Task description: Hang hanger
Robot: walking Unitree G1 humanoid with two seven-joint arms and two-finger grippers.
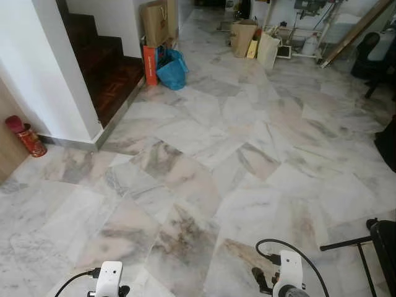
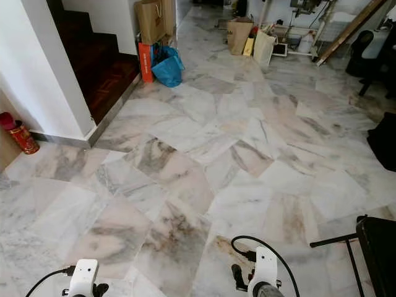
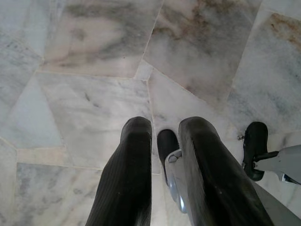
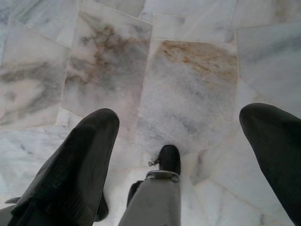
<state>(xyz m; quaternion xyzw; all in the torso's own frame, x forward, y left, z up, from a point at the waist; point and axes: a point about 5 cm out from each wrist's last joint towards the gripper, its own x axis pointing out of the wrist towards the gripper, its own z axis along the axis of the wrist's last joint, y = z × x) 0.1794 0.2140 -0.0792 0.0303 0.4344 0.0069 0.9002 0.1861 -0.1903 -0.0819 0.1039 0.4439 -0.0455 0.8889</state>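
where the stereo head views look forward and down, a marble floor (image 1: 204, 173) of irregular grey-and-pink slabs is seen, with both arms low at the near edge.

the left pincer (image 3: 160, 136) is seen in its wrist view above the floor, its two black fingers (image 3: 134, 155) set close with only a narrow gap between them; nothing is held. the right pincer (image 4: 181, 127) is seen in its wrist view with its fingers (image 4: 89, 141) spread wide apart over a brown-veined slab; nothing is held.

no hanger can be made out in any view, so its place cannot be told.

containers are noted as follows. a blue bag (image 1: 171, 69) is slumped on the floor beside an upright orange box (image 1: 150, 64), at the foot of a dark wooden staircase (image 1: 102, 62); the contents of neither can be seen. a tall brown paper bag (image 1: 156, 21) is stood behind them against the wall, contents not visible. further back, a brown cardboard bag (image 1: 242, 38) and a pale bag (image 1: 268, 49) are stood together, with a yellow item between them; what they hold cannot be told. a red canister (image 1: 26, 136) with a red top is stood on the floor by the white wall's corner.

a black metal frame (image 2: 365, 247) is seen at the robot's right.
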